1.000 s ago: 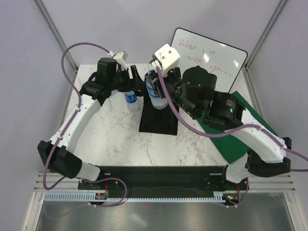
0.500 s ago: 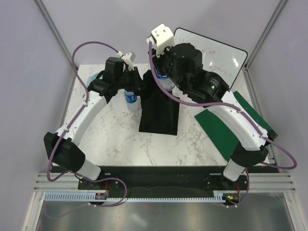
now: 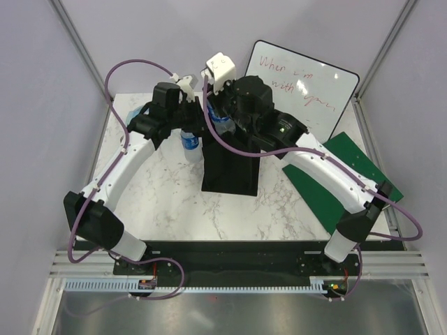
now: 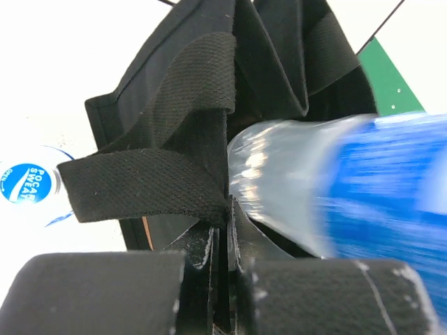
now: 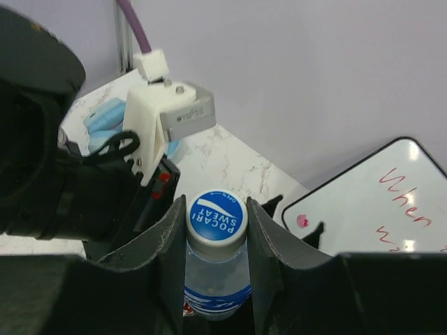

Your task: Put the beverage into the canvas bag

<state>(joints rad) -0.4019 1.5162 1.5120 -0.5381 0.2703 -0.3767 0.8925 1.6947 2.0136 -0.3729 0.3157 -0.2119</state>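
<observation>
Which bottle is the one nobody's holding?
Find the tall black fabric tote bag mid-table. Left of it, on the white marble, sits a small clear blue-labelled bottle. Its twin is up in the right gripper; this one is free.

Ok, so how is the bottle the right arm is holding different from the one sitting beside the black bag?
The held bottle is clamped at its top between the right gripper's jaws, at the mouth of the canvas bag. The other bottle stands just left of the bag with nothing gripping it. The held bottle is lifted off the table, while the other bottle rests on it. Both are clear with blue labels and blue-and-white Pocari Sweat caps.
</observation>
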